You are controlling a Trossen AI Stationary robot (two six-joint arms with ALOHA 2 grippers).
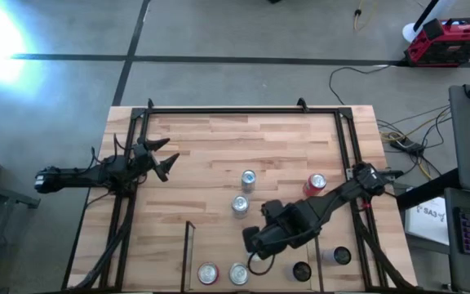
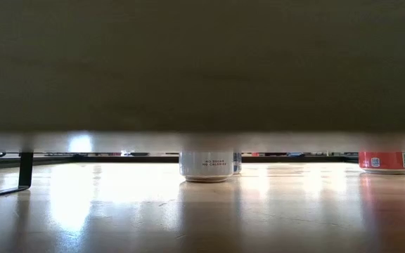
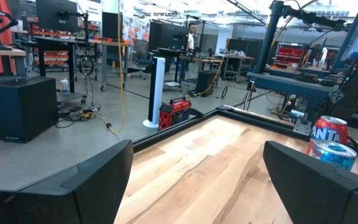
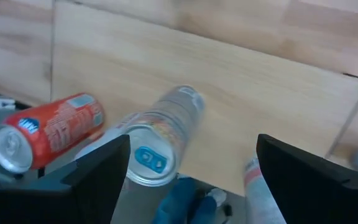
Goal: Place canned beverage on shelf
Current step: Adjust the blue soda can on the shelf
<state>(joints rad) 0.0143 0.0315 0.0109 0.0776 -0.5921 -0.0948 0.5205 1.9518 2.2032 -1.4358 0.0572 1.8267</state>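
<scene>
Print (image 2: 214,162) reads "NO SUGAR, NO CALORIES".

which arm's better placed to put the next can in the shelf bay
Right. Its end effector hangs open beside the shelf, near the loose cans. The left end effector waits open near the table's left edge, away from both.
</scene>
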